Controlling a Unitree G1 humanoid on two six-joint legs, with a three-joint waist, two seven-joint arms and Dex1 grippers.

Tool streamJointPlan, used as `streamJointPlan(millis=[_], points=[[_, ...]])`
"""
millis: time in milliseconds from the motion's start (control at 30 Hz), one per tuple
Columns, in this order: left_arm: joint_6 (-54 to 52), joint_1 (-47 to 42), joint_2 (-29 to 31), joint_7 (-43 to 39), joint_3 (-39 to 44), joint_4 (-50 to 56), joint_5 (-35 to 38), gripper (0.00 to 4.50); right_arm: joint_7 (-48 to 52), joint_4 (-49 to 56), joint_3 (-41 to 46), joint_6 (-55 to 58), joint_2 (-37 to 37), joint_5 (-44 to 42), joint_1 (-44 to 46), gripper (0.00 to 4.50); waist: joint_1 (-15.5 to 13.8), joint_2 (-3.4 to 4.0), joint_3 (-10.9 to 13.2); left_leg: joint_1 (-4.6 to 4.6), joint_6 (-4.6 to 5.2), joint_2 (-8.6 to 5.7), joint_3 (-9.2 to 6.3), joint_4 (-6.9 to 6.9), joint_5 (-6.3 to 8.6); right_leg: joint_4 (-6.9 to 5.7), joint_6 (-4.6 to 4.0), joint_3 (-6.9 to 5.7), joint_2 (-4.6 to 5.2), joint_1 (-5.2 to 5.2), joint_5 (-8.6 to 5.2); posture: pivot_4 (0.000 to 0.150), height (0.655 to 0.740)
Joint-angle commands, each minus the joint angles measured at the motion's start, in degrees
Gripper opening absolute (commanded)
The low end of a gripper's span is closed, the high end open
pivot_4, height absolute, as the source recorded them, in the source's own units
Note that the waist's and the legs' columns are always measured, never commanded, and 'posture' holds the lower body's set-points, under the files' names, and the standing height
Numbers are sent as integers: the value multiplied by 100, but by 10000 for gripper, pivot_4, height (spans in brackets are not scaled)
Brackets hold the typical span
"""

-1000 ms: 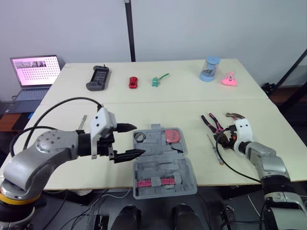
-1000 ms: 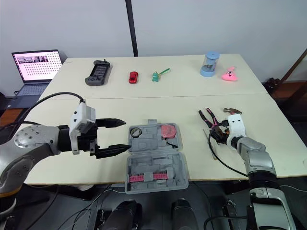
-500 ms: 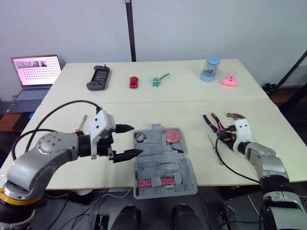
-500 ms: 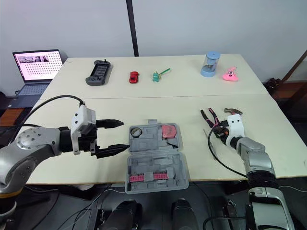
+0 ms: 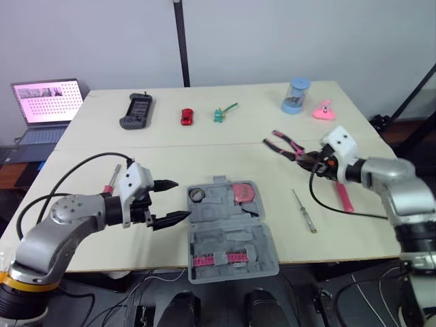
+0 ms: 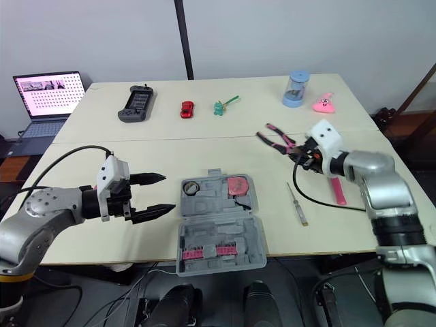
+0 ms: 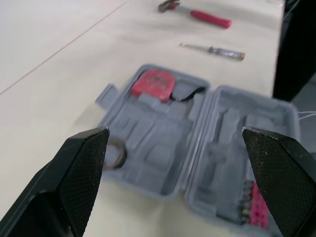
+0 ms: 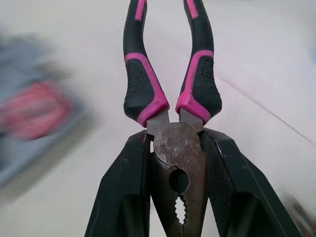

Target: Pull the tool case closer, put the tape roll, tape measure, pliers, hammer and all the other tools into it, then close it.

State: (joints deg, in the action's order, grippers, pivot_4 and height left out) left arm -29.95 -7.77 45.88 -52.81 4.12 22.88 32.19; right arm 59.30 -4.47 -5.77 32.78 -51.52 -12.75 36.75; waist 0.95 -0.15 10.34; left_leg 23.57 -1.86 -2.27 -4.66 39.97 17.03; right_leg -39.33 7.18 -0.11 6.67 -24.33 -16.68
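Change: one second ago the pliers (image 5: 283, 145) lay on the table (image 5: 204, 153) by the right gripper (image 5: 310, 161). Now they are up in the air, closer to the middle of the table. The left gripper (image 5: 178, 199) has backed a little away from the tool case (image 5: 235, 238).
Right gripper: its two black fingers pinch the metal head of the pliers, and the handles stick out in front.
Left gripper: fingers spread wide with nothing in them, at 9 o'clock from the case.
Tool case: grey, open flat at the near edge of the table, with pink bits in the near half.
In the case: the tape roll (image 5: 197, 195) and the red tape measure (image 5: 242, 193) sit in the far half.
Pliers look: black and pink handles, spread apart; dull, worn metal head with small teeth.
Where the pliers are: at 1 o'clock from the case.
Other tools: the screwdriver (image 5: 304, 212) and the pink-handled hammer (image 6: 336, 191) lie on the table at 3 o'clock from the case.
Writing: the laptop (image 5: 44, 102) screen has rows of marks, too small to read.
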Motion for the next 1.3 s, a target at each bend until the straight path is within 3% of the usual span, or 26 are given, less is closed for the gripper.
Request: streamJointPlan(millis=[33,167,433,733,1300], points=[[301,202,-74,-1,323,22,-23,45000,971,250,-433,131,-205,-68,493,9934,-18,-2,1,1,0,0,0,1,0,3,0,-1,1,1,0,1500,6753],[591,767,-178,57,522,5,-160,45000,1987,397,-1305,26,-212,230,1071,9934,-8,-2,2,3,0,-3,1,4,0,7,1,0,12,2,1,1500,6753],[899,1489,-390,257,735,130,-305,45000,2001,-24,-2337,19,759,1041,1783,9934,3,-3,2,4,-3,0,-2,0,0,7,0,-1,11,-4,1,1500,6753],[903,2009,-449,457,913,453,-307,45000,1649,-371,-2772,-75,1581,1605,1731,9934,-12,-5,1,25,-8,-6,-5,6,-3,7,-1,-2,16,-20,3,1500,6753],[724,2443,-410,653,1057,980,-286,45000,1342,-771,-3027,-164,2296,2103,1552,9934,2,-3,1,32,-14,-5,-8,1,-6,0,-3,-3,12,-33,3,1500,6753]])
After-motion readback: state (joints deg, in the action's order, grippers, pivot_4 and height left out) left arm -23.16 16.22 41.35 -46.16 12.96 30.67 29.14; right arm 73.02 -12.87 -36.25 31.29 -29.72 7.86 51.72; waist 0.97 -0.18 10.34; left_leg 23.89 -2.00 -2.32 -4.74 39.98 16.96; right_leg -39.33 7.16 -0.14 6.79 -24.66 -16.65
